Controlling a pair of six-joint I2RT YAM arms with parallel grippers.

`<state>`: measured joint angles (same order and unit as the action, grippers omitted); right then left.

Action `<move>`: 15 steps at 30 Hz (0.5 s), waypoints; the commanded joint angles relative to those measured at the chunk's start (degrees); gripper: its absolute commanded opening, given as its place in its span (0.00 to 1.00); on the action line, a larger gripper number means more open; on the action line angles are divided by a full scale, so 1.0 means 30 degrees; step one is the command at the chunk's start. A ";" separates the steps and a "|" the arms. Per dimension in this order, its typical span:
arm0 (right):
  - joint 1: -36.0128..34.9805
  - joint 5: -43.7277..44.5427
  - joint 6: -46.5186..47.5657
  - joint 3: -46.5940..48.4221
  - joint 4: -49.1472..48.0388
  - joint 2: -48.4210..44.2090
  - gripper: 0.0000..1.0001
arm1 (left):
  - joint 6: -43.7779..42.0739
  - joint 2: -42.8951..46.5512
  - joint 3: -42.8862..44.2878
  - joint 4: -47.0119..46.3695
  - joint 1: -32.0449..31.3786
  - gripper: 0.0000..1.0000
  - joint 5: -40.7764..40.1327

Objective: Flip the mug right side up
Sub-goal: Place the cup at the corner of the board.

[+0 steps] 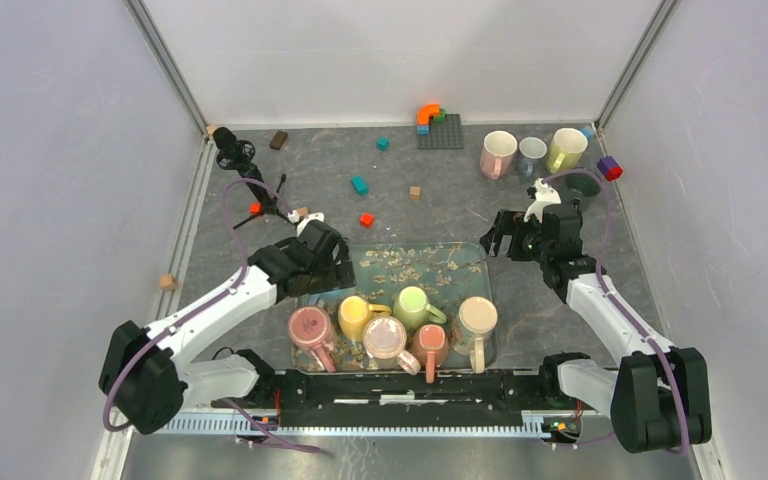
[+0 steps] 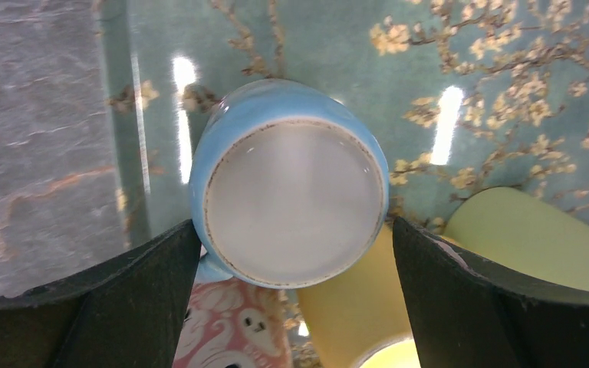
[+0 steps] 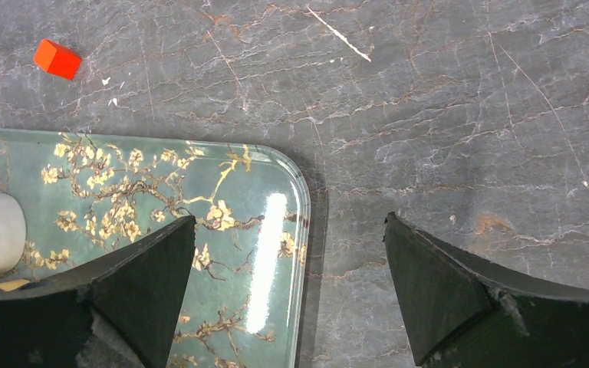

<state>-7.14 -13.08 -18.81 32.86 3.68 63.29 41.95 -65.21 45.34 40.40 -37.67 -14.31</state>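
Grey stone-patterned table (image 1: pixel 440 205), walled in white: a flowered tray (image 1: pixel 430 262) at the near middle carries a cluster of mugs (image 1: pixel 385 335). Left arm (image 1: pixel 225 300) reaches over the tray's far left part, its jaws spread to their widest and empty, one either side of the blue mug (image 2: pixel 291 199), which stands bottom-up beside a yellow mug (image 2: pixel 349 307), apparently lined up to clasp its walls for the flip. Right arm (image 1: pixel 600 300) hangs over the tray's far right corner, jaws equally wide and empty, seemingly out of the way.
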 commanded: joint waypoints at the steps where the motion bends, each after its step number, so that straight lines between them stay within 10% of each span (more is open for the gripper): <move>1: -0.0086 -0.0182 0.0025 0.0099 -0.0623 -0.0089 0.98 | 0.1615 -0.1219 0.1208 -0.3097 0.0017 1.00 0.1937; 15: -0.0088 -0.0125 0.0135 0.0032 -0.0370 -0.0203 0.98 | -0.1774 -0.2316 0.3173 -0.3130 0.0046 1.00 0.2975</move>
<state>-7.14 -13.08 -18.79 32.86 3.73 63.29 43.83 -74.46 52.60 29.89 -37.67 -5.78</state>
